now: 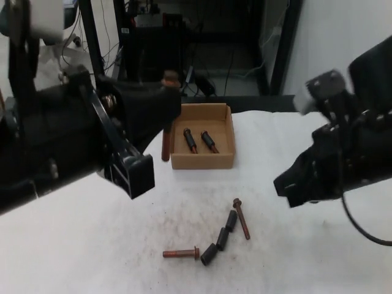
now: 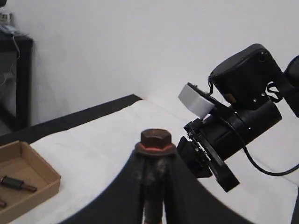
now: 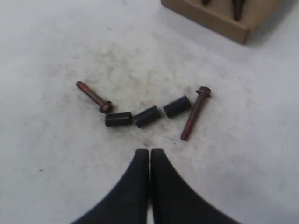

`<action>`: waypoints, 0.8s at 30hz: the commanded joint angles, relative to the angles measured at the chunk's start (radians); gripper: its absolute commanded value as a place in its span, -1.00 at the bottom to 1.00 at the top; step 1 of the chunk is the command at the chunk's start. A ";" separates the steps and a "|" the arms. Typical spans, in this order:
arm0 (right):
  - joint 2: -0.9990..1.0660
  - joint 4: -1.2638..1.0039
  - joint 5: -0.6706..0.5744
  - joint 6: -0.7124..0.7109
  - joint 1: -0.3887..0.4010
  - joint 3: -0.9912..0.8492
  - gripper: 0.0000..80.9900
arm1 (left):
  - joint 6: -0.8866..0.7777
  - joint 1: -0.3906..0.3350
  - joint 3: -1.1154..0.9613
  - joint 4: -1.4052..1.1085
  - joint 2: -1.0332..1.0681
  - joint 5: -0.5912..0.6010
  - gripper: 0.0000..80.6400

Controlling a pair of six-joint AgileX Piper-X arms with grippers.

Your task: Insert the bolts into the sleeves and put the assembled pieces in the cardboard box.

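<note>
The left gripper (image 2: 153,161) is clenched on a bolt (image 2: 155,140), which stands upright with its head on top, the two fingers (image 2: 128,186) pressing its shaft from either side. In the high view this bolt hangs beside the left wall of the cardboard box (image 1: 202,161), above the counter (image 1: 92,245). Two assembled pieces (image 1: 190,140) (image 1: 209,141) lie side by side in the box (each a bolt with a dark sleeve on it).

The right gripper (image 3: 150,156) is pressed shut with nothing between its fingers, and it hovers over the loose parts on the counter. There, three sleeves (image 3: 118,120) (image 3: 147,116) (image 3: 177,106) lie nearly end to end in a slightly curved row. One loose bolt (image 3: 93,96) lies with its head just beside the sleeve at one end of the row. The other loose bolt (image 3: 195,113) lies next to the sleeve at the opposite end, its head towards the box.
</note>
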 commanded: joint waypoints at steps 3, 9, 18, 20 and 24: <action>0.093 -0.013 0.005 0.100 0.008 -0.058 -0.99 | 0.027 -0.002 -0.004 0.096 -0.001 -0.059 -0.99; 0.261 -0.001 -0.023 0.196 0.032 -0.204 -0.39 | 0.055 -0.002 -0.004 0.282 -0.001 -0.211 -0.99; 0.547 0.105 -0.020 0.267 0.091 -0.456 -0.26 | 0.134 -0.002 -0.004 0.496 -0.001 -0.235 -0.99; 0.587 0.109 -0.020 0.310 0.097 -0.486 -0.26 | 0.134 -0.002 -0.004 0.522 -0.001 -0.236 -0.99; 0.630 0.127 -0.014 0.366 0.098 -0.495 -0.26 | 0.134 -0.002 -0.004 0.569 -0.001 -0.236 -0.99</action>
